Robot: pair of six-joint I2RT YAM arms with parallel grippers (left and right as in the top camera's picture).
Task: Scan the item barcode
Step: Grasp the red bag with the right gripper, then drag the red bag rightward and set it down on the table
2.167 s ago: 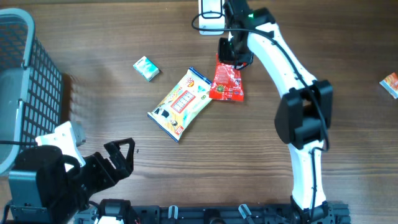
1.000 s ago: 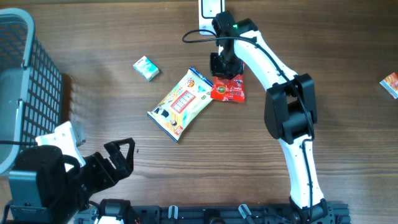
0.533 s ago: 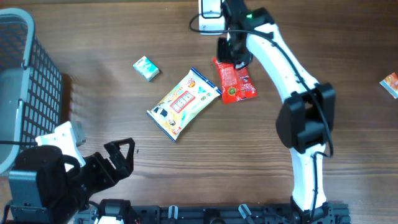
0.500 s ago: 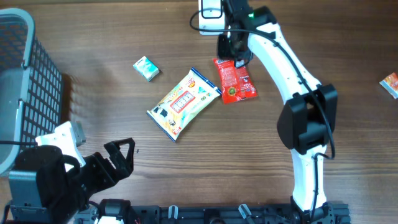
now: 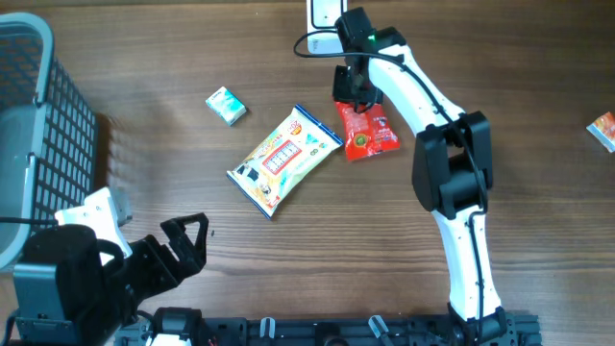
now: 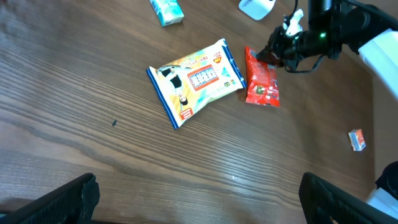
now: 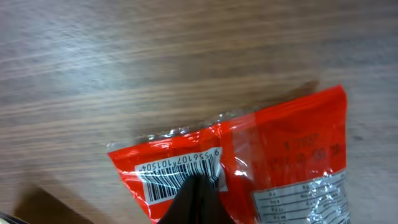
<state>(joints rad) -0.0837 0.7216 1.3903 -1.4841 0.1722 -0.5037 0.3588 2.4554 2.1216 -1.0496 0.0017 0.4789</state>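
The right tool (image 5: 354, 88) is pressed together, empty, just above the top edge of the red packet (image 5: 369, 135). In the right wrist view its dark tips (image 7: 196, 194) meet right at the barcode (image 7: 177, 171) printed on a white patch near that edge. The packet lies stretched out on the bench (image 5: 288, 269), its free end angled toward the lower right. The left tool (image 5: 183, 245) is spread wide and holds nothing. It hangs over the near left corner, and its two fingers (image 6: 62, 199) frame bare wood in the left wrist view.

The white scanner (image 5: 325, 12) sits at the far edge, just beyond the right tool. The white-and-yellow pouch (image 5: 283, 159) lies just left of the packet, with no clear gap between them. A small green box (image 5: 226, 105) sits farther left, and a wire basket (image 5: 38, 125) fills the left edge. A small orange item (image 5: 602, 130) rests at the right edge. Open wood lies to the right of the packet and across the near half of the bench.

A second ago the packet was bunched up and touching the pouch; now it is flattened but still touches it. In the last half second the right arm's elbow has shifted leftward. The left tool has not moved.
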